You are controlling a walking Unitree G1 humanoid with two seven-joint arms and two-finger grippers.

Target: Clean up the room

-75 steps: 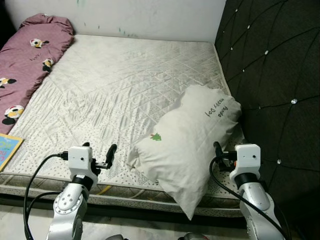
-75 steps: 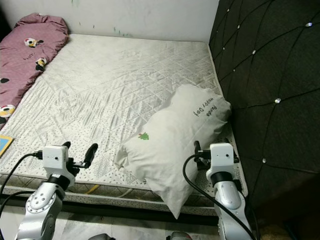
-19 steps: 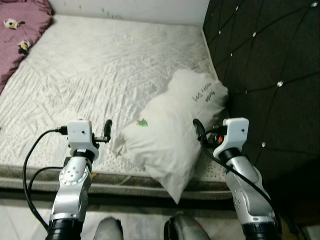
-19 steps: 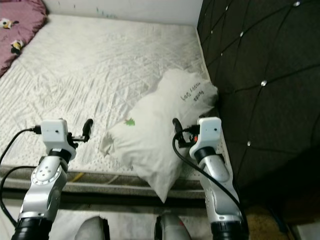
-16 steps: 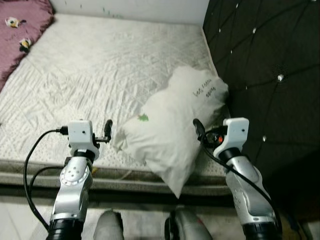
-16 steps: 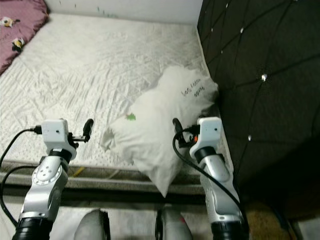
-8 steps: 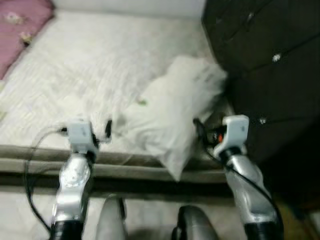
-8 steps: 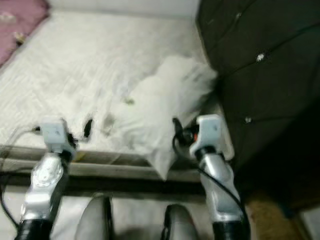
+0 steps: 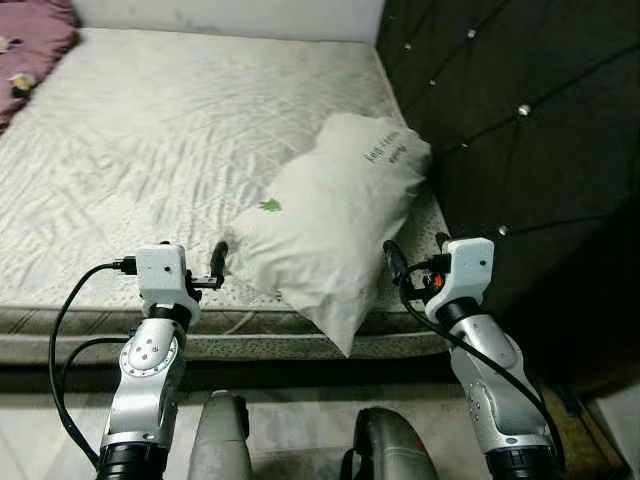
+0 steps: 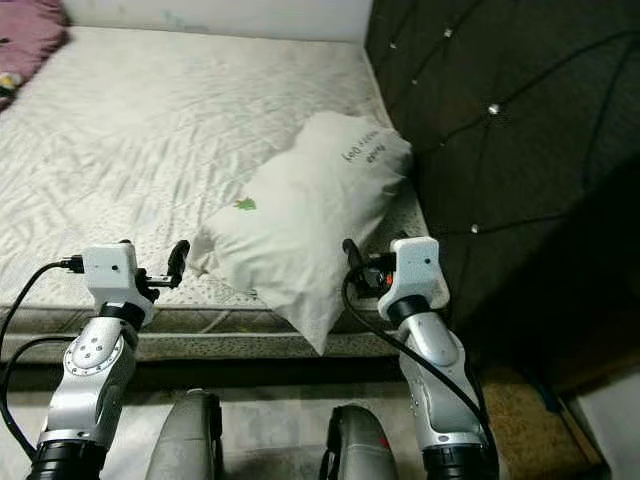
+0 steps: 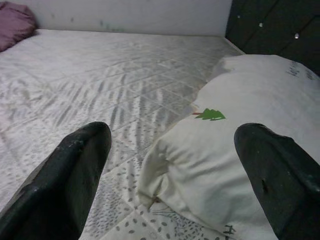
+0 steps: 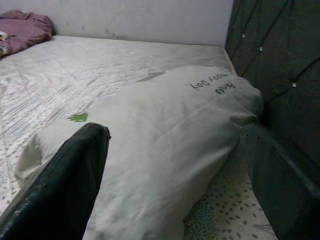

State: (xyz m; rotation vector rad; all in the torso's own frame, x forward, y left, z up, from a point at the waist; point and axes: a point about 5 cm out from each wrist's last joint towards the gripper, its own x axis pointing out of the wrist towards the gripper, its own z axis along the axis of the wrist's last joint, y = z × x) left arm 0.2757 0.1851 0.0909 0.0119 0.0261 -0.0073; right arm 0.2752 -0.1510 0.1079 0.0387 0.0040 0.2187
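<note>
Over the mattress (image 9: pixel 150 150) edge hangs the pillow (image 9: pixel 320 230); both grippers' fingers (image 11: pixel 70 180) spread apart.

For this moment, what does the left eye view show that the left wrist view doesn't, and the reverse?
The left eye view alone takes in both arms, the left gripper and right gripper either side of the pillow's near end, plus that end hanging over the mattress edge and the floor below. The left wrist view alone gives a close look between the open fingers at the pillow's near corner lying on the dotted sheet. Both show the white pillow with its green tree mark, the dark padded headboard and the purple bedding.
</note>
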